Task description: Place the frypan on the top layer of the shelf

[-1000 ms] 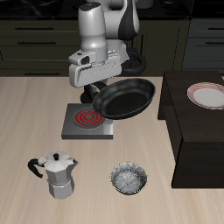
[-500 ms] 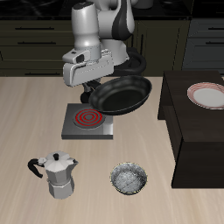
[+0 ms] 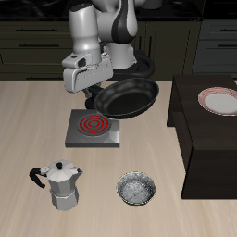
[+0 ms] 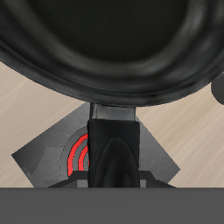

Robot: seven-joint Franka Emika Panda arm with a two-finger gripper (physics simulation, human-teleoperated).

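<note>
The round black frypan (image 3: 128, 98) hangs tilted in the air above the table, between the hotplate and the shelf. My gripper (image 3: 93, 93) is shut on its long handle, over the hotplate. In the wrist view the frypan (image 4: 105, 44) fills most of the frame and its handle (image 4: 114, 144) runs straight back to the gripper, whose fingertips show on either side of the handle. The shelf (image 3: 205, 130) is the large dark boxy piece beside the pan, its flat top a little below the pan's rim.
A pink-rimmed plate (image 3: 220, 101) lies on the shelf's top. The grey hotplate with red rings (image 3: 93, 128) sits under the gripper. A moka pot (image 3: 60, 185) and a small speckled bowl (image 3: 137, 190) stand near the table's front edge.
The arm has risen slightly and drifted a little away from the shelf, carrying the frypan with it. The pan sits a touch higher than before.
</note>
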